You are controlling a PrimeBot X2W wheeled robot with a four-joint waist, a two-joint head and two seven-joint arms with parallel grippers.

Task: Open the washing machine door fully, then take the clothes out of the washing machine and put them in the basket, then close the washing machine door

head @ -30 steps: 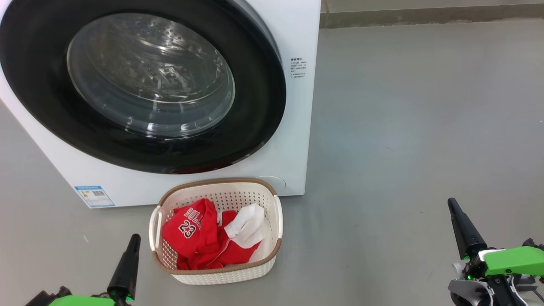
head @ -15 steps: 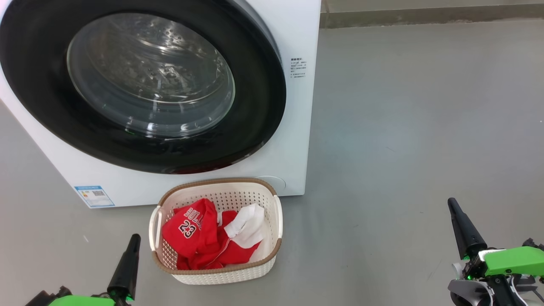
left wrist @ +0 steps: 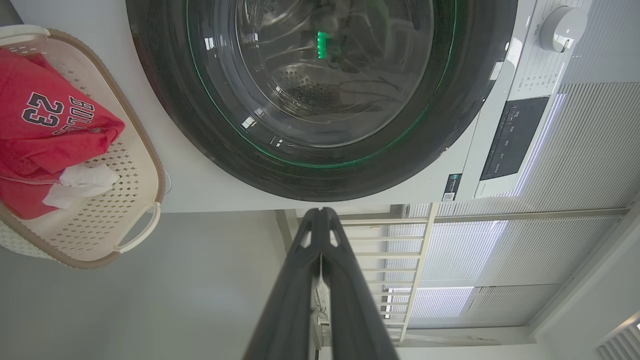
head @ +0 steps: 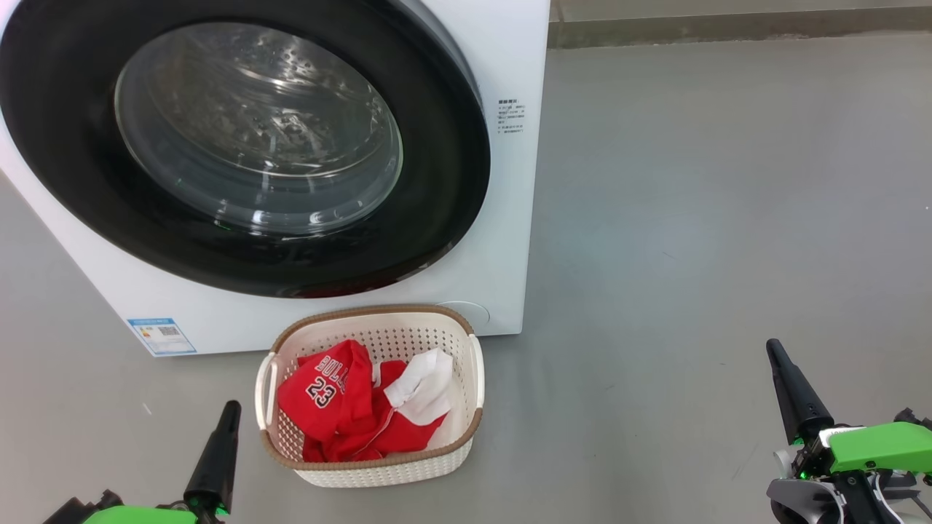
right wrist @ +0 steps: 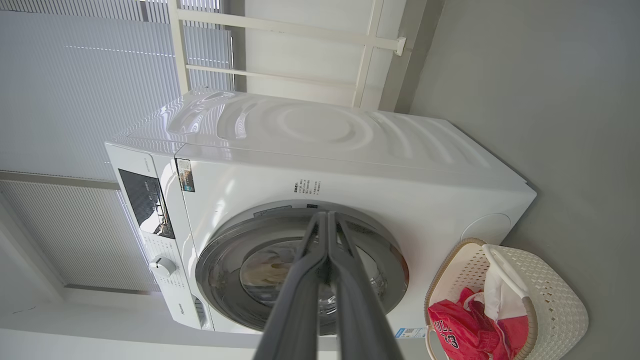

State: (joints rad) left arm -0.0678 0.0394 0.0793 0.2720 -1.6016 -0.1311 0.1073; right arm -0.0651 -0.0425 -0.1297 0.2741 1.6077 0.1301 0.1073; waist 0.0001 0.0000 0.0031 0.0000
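Observation:
The washing machine (head: pixel 510 218) (right wrist: pixel 350 165) stands ahead with its black-rimmed round door (head: pixel 240 145) (left wrist: pixel 320 100) (right wrist: pixel 390 260) closed flat against the front. On the floor in front of it the cream basket (head: pixel 466 437) (left wrist: pixel 135 165) (right wrist: pixel 555 300) holds the red clothes (head: pixel 342 407) (left wrist: pixel 45 120) (right wrist: pixel 460 325), with the "BULLS 23" jersey on top beside a white part. My left gripper (head: pixel 231 409) (left wrist: pixel 320 212) is shut and empty, low at the basket's left. Far to the basket's right my right gripper (head: pixel 772 348) (right wrist: pixel 327 216) is shut and empty too.
Grey floor (head: pixel 692 218) spreads to the right of the machine up to a wall base (head: pixel 728 25). A blue label (head: pixel 162 335) sits low on the machine's front. White blinds (right wrist: pixel 75 90) hang behind the machine.

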